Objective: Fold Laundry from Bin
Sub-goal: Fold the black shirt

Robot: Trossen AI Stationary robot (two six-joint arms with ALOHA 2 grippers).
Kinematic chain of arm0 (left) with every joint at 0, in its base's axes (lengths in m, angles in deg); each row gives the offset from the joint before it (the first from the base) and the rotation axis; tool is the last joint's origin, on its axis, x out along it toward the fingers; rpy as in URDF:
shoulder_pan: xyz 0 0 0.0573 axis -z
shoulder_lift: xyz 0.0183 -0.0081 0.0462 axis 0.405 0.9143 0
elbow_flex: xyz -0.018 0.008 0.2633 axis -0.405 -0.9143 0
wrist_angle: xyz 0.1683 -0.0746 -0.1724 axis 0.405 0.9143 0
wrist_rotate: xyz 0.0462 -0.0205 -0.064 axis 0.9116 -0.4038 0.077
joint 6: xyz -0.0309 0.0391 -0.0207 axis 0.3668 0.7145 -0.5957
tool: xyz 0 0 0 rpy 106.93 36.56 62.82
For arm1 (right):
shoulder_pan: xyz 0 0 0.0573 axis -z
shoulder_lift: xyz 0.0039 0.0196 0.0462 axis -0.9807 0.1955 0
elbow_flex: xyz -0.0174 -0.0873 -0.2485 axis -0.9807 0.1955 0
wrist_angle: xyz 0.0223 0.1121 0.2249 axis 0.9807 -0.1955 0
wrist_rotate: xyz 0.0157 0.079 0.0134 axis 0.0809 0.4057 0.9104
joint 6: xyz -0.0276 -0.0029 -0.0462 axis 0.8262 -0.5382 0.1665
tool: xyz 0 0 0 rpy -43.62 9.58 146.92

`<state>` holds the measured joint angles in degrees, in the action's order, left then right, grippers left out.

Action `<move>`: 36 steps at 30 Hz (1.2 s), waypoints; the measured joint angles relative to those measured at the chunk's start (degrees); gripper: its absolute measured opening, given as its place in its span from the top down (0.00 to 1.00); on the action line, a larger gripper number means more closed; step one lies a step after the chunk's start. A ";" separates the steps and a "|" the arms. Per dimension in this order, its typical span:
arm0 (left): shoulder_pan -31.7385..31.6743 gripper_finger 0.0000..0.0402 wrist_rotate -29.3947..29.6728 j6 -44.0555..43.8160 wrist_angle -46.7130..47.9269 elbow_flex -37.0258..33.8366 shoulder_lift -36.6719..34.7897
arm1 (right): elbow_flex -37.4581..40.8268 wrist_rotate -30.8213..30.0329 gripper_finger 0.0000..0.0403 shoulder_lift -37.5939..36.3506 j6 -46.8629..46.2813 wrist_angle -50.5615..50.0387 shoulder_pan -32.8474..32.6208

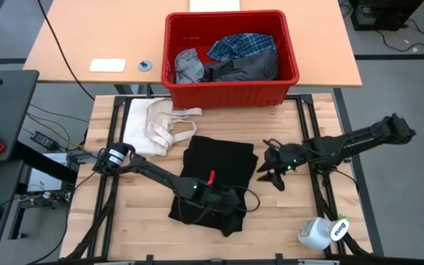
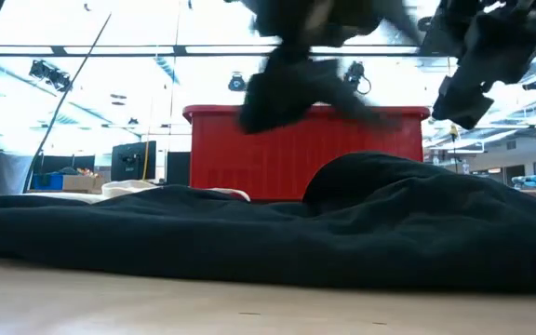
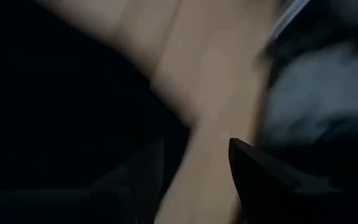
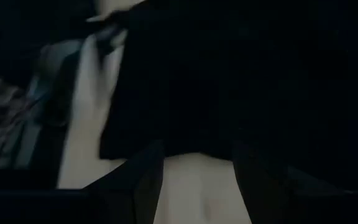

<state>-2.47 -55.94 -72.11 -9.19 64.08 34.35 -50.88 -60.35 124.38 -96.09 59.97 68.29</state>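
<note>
Now I see the black garment [image 1: 216, 173] flat on the surface, left gripper [image 1: 235, 200] over its near corner, right gripper [image 1: 273, 177] just off its right edge; both fingers parted, apparently empty.

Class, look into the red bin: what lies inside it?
Inside the red bin lie a blue-and-white plaid shirt, a light grey garment and a dark grey garment. Anything beneath them is covered.

Landmark: black garment [image 1: 216, 177]
Behind it: red bin [image 1: 230, 92] blocks
Its left: cream cloth [image 1: 157, 125]
Front-right: white bottle [image 1: 322, 232]
Right: bare wood, passable
</note>
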 joint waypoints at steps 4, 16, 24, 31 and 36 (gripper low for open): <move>0.92 0.54 2.46 7.45 18.47 2.42 0.02 | 0.00 -0.33 0.51 4.48 -2.78 3.58 -5.03; -2.28 0.54 5.00 29.23 11.61 -0.49 5.26 | 0.02 -16.65 0.53 5.69 -20.69 5.62 -11.96; -6.27 0.54 4.17 27.43 14.53 0.60 4.34 | 0.00 -13.10 0.55 1.94 -21.03 0.66 -11.10; -3.99 0.54 3.03 31.42 22.14 1.56 -4.71 | 0.00 -11.28 0.55 2.86 -17.38 -4.27 -14.35; -0.10 0.54 5.32 30.70 28.34 1.62 -8.19 | -2.51 -11.75 0.55 5.73 -13.54 -3.86 -16.33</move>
<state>-2.57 -50.62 -41.41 19.15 65.70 26.15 -53.39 -72.10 130.12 -109.63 56.11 51.96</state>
